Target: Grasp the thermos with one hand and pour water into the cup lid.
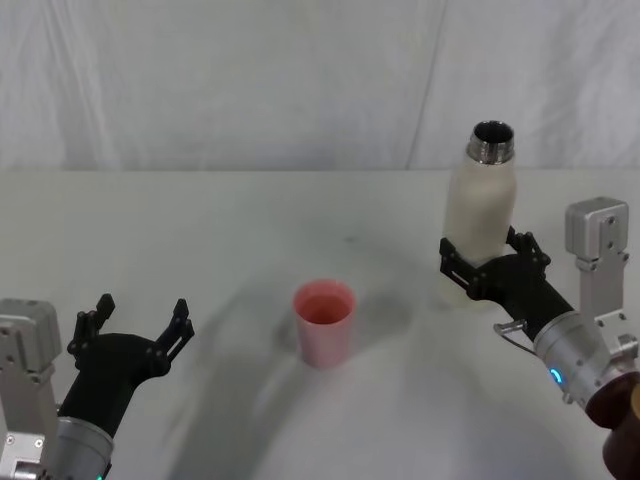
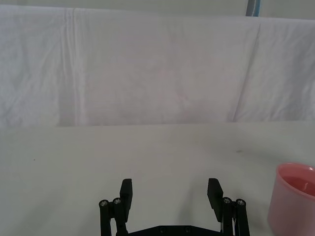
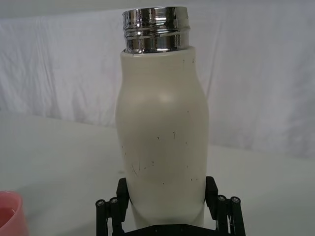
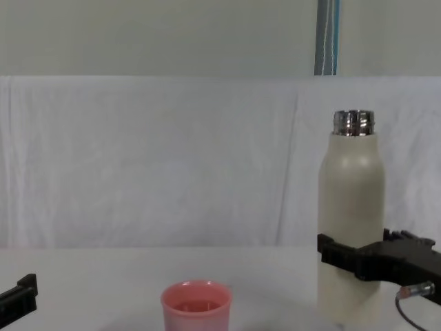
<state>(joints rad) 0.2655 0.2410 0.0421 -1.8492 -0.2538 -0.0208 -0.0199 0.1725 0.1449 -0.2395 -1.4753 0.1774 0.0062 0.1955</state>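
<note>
Where the right gripper (image 1: 487,262) sits, its fingers are closed round the lower body of the thermos (image 1: 480,215), one each side, as seen in the right wrist view (image 3: 166,209) & chest view (image 4: 351,254). The thermos is held upright at the table's right side, steel neck uncapped, w/ its base at or just above the surface; contact can't be told. The cup lid is stood near the table centre, well apart from the thermos, to its left; pink inside, water level can't be judged. The left gripper (image 1: 135,330) is parked low on the left w/ fingers spread, nothing between them. Risk, as judged: grip is low on a tall smooth body, so slippage or swing could be caused when tilted; a small cup lid could be overshot or knocked if the neck is brought in too fast.
</note>
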